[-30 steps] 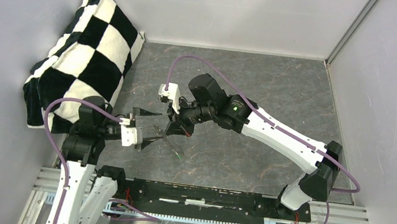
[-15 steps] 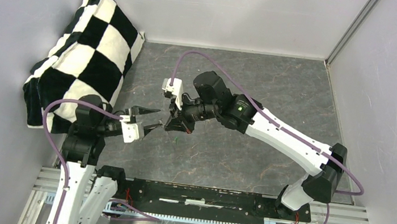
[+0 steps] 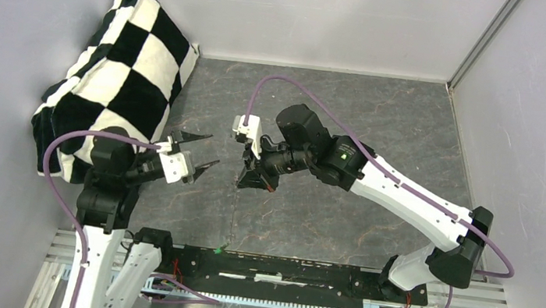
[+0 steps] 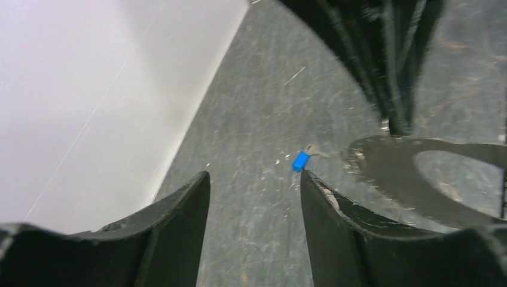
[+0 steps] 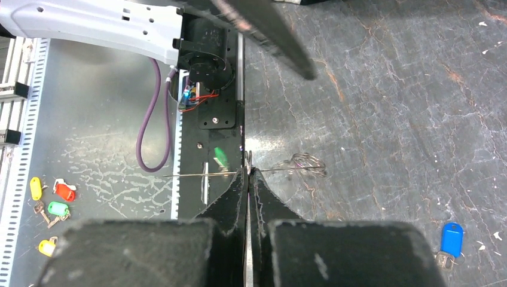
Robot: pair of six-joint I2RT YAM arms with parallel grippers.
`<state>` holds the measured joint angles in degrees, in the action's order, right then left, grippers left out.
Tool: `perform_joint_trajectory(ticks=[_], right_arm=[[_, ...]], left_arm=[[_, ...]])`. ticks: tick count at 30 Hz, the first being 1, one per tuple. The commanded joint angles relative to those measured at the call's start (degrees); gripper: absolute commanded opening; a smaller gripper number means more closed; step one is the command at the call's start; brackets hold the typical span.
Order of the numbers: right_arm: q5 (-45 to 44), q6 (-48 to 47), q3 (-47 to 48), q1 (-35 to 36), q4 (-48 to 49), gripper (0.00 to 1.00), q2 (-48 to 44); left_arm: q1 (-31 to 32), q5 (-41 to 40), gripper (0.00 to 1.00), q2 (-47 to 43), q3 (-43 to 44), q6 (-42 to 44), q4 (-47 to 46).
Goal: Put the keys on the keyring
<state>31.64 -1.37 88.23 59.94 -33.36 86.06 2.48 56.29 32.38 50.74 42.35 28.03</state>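
At the far left a black-and-white checkered cloth leans against the wall, its lower edge at the edge of the dark grey surface. Just to its right the left hand hangs with its fingers spread and nothing between them. The left wrist view looks through that gap to bare surface and, farther on, the blue key, which lies flat with its small metal blade beside it. Next comes the green key, a small speck down at the black base rail. It sits at the near end of a thin grey strand, and whether it hangs from that strand or lies on the rail cannot be told. The strand belongs to the keyring, which runs straight through the right hand and bunches into small loops on the far side. The right hand's fingers are pressed together on it and hold it off the surface. Seen from above, the right hand and wrist stand near the left hand but apart from it, and they hide the blue key. In the right wrist view that key lies well off to one side of the pinched fingers. On the metal plate beyond the rail lie a few spare key tags in yellow, red and green.
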Motion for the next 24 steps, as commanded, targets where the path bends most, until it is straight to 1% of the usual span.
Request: perform_joint_trajectory(ticks=[1, 4, 7, 9, 13, 18, 22, 24], right_arm=[[-0.19, -0.70, 0.54, -0.31, 0.85, 0.00, -2.25], [0.18, -0.94, 0.54, -0.31, 1.86, 0.00, -2.03], [0.27, -2.14, 1.25, -0.29, 1.88, 0.00, -1.48], [0.17, -3.55, 2.54, -0.26, 0.67, 0.00, -0.70], [0.36, -4.94, 3.56, -0.25, 1.07, 0.00, -0.19], [1.11, -4.03, 1.50, -0.26, 5.61, 0.00, -0.75], [1.08, -1.95, -1.83, -0.36, 10.93, 0.00, -1.67], [1.50, -0.35, -4.02, -0.47, 14.58, 0.00, -2.35]], left_arm=[[-0.10, 11.47, 0.67, 2.01, 6.33, 4.66, 13.67], [-0.08, 15.69, 0.68, 4.26, 8.02, 3.64, 19.55], [-0.09, 18.39, 0.63, 6.75, 8.76, 1.79, 24.31], [0.04, 19.53, 0.59, 8.56, 9.63, 4.26, 29.27], [0.69, 19.82, 0.55, 11.25, 10.50, 10.42, 37.92], [1.52, 20.62, 0.53, 13.01, 10.78, 11.48, 39.18], [2.70, 20.64, 0.44, 13.83, 11.71, 10.80, 39.13], [3.05, 20.22, 0.41, 14.04, 11.66, 11.16, 39.19]])
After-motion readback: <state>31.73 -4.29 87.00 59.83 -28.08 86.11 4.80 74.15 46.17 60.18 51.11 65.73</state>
